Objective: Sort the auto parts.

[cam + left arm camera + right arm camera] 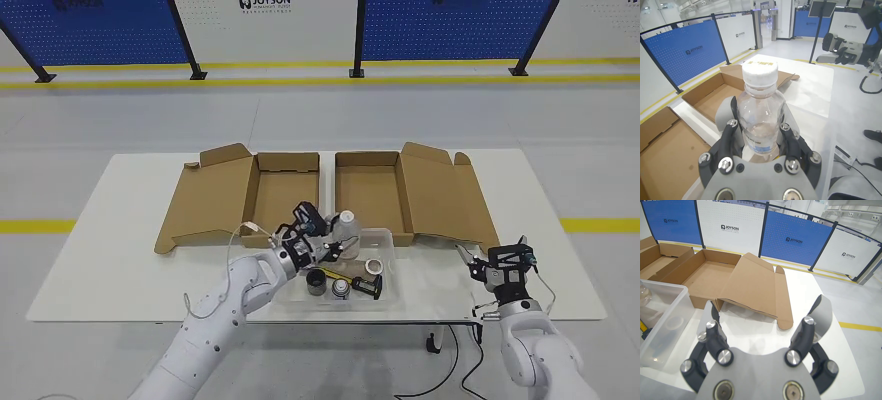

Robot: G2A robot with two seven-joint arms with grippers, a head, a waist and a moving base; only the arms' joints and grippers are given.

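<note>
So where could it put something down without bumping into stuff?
Both cardboard boxes have bare floors: the left box and the right box. The table is also bare left of the left box's flap and beyond the right box's flap. It is crowded in the clear bin, full of parts, and the left tool holds a bottle by its far rim.

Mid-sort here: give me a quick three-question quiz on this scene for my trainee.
1. True or false: the right gripper is open and empty.
2. The left gripper is shut on: A) a wrench B) a bottle C) nothing.
3. How many cardboard boxes lie open on the table?
Key: 1 true; 2 B; 3 two.
</note>
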